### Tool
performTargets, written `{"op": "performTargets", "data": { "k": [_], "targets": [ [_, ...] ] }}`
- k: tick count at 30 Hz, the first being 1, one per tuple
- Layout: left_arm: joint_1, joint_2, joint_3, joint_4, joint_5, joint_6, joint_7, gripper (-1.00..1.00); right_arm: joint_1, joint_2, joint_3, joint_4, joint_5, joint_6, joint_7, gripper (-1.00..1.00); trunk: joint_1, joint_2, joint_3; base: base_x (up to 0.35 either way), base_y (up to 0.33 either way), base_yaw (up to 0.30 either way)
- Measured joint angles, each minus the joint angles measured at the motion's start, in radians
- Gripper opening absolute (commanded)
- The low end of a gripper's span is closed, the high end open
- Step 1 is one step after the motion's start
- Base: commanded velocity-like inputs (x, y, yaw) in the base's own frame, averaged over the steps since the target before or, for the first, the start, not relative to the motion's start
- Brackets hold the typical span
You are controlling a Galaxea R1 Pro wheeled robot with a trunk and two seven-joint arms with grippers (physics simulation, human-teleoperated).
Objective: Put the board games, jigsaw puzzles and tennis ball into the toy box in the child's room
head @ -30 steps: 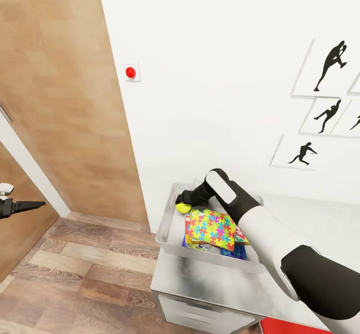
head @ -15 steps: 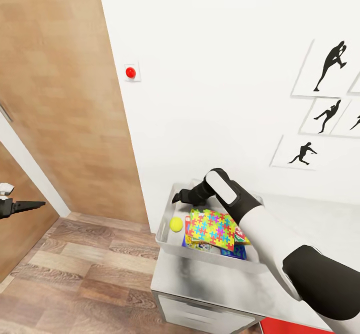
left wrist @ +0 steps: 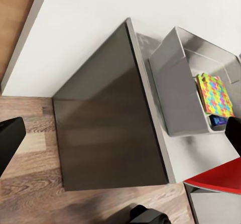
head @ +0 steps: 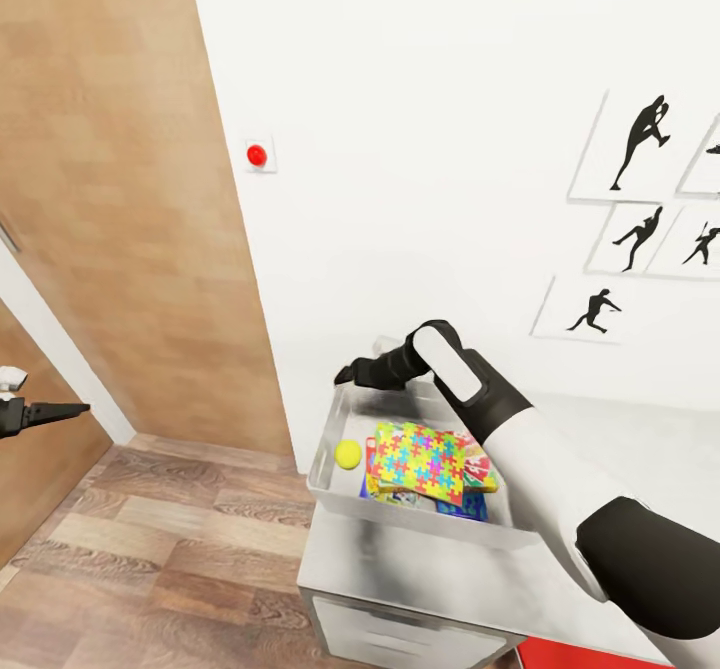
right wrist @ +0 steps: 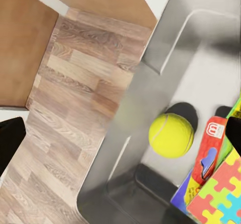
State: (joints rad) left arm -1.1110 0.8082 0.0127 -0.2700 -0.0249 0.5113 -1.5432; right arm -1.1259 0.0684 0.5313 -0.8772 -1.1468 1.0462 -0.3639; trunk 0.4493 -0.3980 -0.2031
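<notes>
The grey toy box (head: 328, 471) stands on the table's left end. Inside it the yellow tennis ball (head: 347, 453) rests on the floor of the box at its left side, beside a stack topped by a colourful jigsaw puzzle (head: 420, 461) with board games (head: 478, 469) under it. My right gripper (head: 347, 373) hovers open and empty above the box's far left corner. In the right wrist view the tennis ball (right wrist: 171, 134) lies free next to a red board game (right wrist: 211, 149). My left gripper (head: 82, 409) is held out far to the left over the floor, open and empty.
The table (head: 420, 559) has drawers below and stands against a white wall with framed silhouettes (head: 640, 144). A wooden door (head: 110, 199) and wood floor (head: 150, 549) lie to the left. A red seat (left wrist: 216, 178) sits by the table (left wrist: 105, 128).
My right gripper opened and let the tennis ball drop into the toy box, then rose toward the wall. The head camera shifted slightly. The left arm stayed still.
</notes>
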Motion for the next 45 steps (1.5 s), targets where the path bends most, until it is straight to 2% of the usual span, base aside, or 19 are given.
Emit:
{"op": "performTargets", "data": {
  "k": [4, 9, 10, 12, 14, 18, 19, 21, 23, 25, 27, 28, 31, 34, 38, 40, 45],
  "targets": [
    [0.001, 0.0, 0.0, 0.0, 0.0, 0.0, 0.0, 1.0, 0.0, -0.027, 0.0, -0.071, -0.004, 0.0, 0.0, 1.0, 0.0, 0.0, 0.006, 0.0, 0.0, -0.069],
    [0.001, 0.001, 0.0, 0.0, 0.0, 0.0, 0.0, 1.0, 0.0, -0.077, -0.003, -0.181, -0.033, 0.001, 0.0, 1.0, 0.0, 0.0, 0.014, 0.0, 0.0, -0.07],
    [0.001, 0.001, 0.0, 0.0, 0.0, 0.0, 0.0, 1.0, 0.0, -0.098, -0.003, -0.221, -0.059, 0.001, 0.0, 1.0, 0.0, 0.0, 0.016, 0.0, 0.0, -0.07],
    [0.001, 0.001, 0.0, 0.0, 0.0, 0.0, 0.0, 1.0, 0.001, -0.122, -0.003, -0.265, -0.095, 0.001, 0.0, 1.0, 0.0, 0.0, 0.019, 0.0, 0.0, -0.07],
    [0.001, 0.002, 0.0, 0.0, 0.0, 0.0, 0.0, 1.0, 0.002, -0.177, -0.002, -0.362, -0.181, 0.001, -0.001, 1.0, 0.0, 0.0, 0.022, 0.0, 0.0, -0.07],
    [0.001, 0.002, 0.0, 0.0, 0.0, 0.0, 0.0, 1.0, 0.014, -0.243, -0.002, -0.475, -0.279, 0.001, -0.002, 1.0, 0.0, 0.0, 0.029, 0.0, 0.0, -0.07],
    [0.001, 0.002, 0.0, 0.0, 0.0, -0.001, -0.001, 1.0, 0.033, -0.272, -0.002, -0.533, -0.324, 0.0, -0.002, 1.0, 0.0, 0.0, 0.03, 0.0, 0.0, -0.07],
    [0.001, 0.002, 0.0, 0.0, 0.0, -0.001, -0.001, 1.0, 0.059, -0.298, -0.003, -0.59, -0.364, -0.005, -0.002, 1.0, 0.0, 0.0, 0.033, 0.0, 0.0, -0.07],
    [0.001, 0.002, 0.0, 0.0, 0.001, -0.002, -0.002, 1.0, 0.119, -0.338, -0.02, -0.663, -0.421, -0.02, -0.001, 1.0, 0.0, 0.0, 0.036, 0.0, 0.0, -0.07],
    [0.001, 0.002, 0.0, 0.004, 0.001, -0.009, -0.003, 1.0, 0.166, -0.357, -0.044, -0.689, -0.443, -0.03, 0.002, 1.0, 0.0, 0.0, 0.04, 0.0, 0.0, -0.07],
    [0.001, 0.001, 0.0, 0.015, 0.001, -0.022, -0.005, 1.0, 0.201, -0.363, -0.061, -0.699, -0.453, -0.034, 0.009, 1.0, 0.0, 0.0, 0.043, 0.0, 0.0, -0.07],
    [0.001, 0.001, 0.0, 0.029, 0.001, -0.039, -0.007, 1.0, 0.237, -0.366, -0.075, -0.705, -0.458, -0.037, 0.026, 1.0, 0.0, 0.0, 0.044, 0.0, 0.0, -0.07],
    [0.001, 0.0, 0.0, 0.05, 0.001, -0.063, -0.009, 1.0, 0.295, -0.367, -0.098, -0.71, -0.463, -0.04, 0.075, 1.0, 0.0, 0.0, 0.049, 0.0, 0.0, -0.07],
    [0.001, 0.0, 0.0, 0.068, 0.002, -0.082, -0.011, 1.0, 0.352, -0.368, -0.141, -0.714, -0.463, -0.045, 0.188, 1.0, 0.0, 0.0, 0.054, 0.0, 0.0, -0.07],
    [0.001, 0.0, 0.0, 0.074, 0.002, -0.089, -0.014, 1.0, 0.373, -0.369, -0.189, -0.715, -0.462, -0.048, 0.274, 1.0, 0.0, 0.0, 0.06, 0.0, 0.0, -0.07],
    [0.001, -0.001, 0.0, 0.075, 0.003, -0.09, -0.015, 1.0, 0.379, -0.369, -0.209, -0.716, -0.463, -0.048, 0.296, 1.0, 0.0, 0.0, 0.064, 0.0, 0.0, -0.07],
    [0.001, -0.002, 0.0, 0.077, 0.004, -0.093, -0.018, 1.0, 0.395, -0.368, -0.225, -0.716, -0.46, -0.049, 0.313, 1.0, 0.0, 0.0, 0.072, 0.0, 0.0, -0.07]
  ]
}}
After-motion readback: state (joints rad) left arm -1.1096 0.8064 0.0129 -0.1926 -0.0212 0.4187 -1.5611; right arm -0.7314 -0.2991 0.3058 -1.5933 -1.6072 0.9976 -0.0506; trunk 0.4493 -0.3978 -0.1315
